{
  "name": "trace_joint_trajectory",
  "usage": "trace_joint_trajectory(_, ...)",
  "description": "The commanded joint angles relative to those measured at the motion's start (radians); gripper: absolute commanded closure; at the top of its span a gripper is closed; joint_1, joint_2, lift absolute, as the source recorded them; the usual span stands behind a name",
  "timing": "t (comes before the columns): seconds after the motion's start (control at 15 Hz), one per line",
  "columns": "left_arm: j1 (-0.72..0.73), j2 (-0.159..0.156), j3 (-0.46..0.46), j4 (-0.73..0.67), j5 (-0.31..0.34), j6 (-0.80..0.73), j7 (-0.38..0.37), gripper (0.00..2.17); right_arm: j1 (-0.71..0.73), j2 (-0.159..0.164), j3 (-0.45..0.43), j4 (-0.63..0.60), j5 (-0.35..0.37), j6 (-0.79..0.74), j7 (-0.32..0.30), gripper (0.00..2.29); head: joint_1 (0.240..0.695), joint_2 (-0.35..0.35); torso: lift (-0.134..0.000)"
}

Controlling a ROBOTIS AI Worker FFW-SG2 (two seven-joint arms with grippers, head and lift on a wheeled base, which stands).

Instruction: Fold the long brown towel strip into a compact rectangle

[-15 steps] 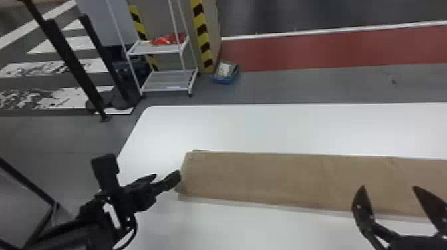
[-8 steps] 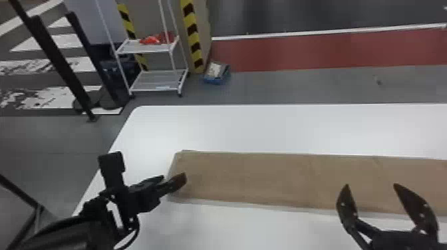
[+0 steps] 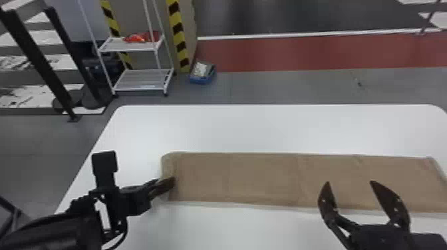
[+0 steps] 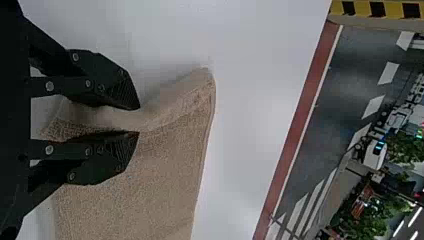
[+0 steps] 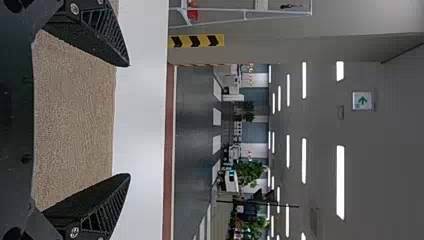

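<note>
The black left gripper [image 4: 139, 120] had its jaws pinched on the long brown towel strip [image 3: 252, 179]; the black right gripper [image 3: 350, 182] gaped. Folding well likely wanted a low, square carry.

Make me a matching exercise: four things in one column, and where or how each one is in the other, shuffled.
1. Left gripper
2. Right gripper
3. Towel strip
4. Blue bin

A. Stretched out along the white table
B. On the floor, beyond the table's far edge
C. At the strip's left end, cloth between its fingers
D. Fingers spread wide, nothing held

Pairs: 1-C, 2-D, 3-A, 4-B
</note>
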Motion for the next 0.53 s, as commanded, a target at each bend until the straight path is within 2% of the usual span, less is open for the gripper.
trace_joint_trajectory(0.0, -0.001, -0.003, -0.001, -0.004, -0.022, 0.034, -0.017, 2.14, -0.009, 0.002, 0.0, 0.012, -0.003, 0.0, 0.0, 0.1, 0.695, 0.112, -0.11)
trace_joint_trajectory(0.2, -0.002, -0.003, 0.018, -0.019, -0.029, 0.034, -0.054, 2.14, -0.018, 0.002, -0.003, 0.022, -0.017, 0.0, 0.0, 0.1, 0.695, 0.108, -0.11)
trace_joint_trajectory(0.47, -0.039, -0.003, 0.128, -0.024, -0.033, 0.058, -0.115, 2.14, -0.022, 0.002, -0.009, 0.032, -0.021, 0.0, 0.0, 0.1, 0.695, 0.118, -0.11)
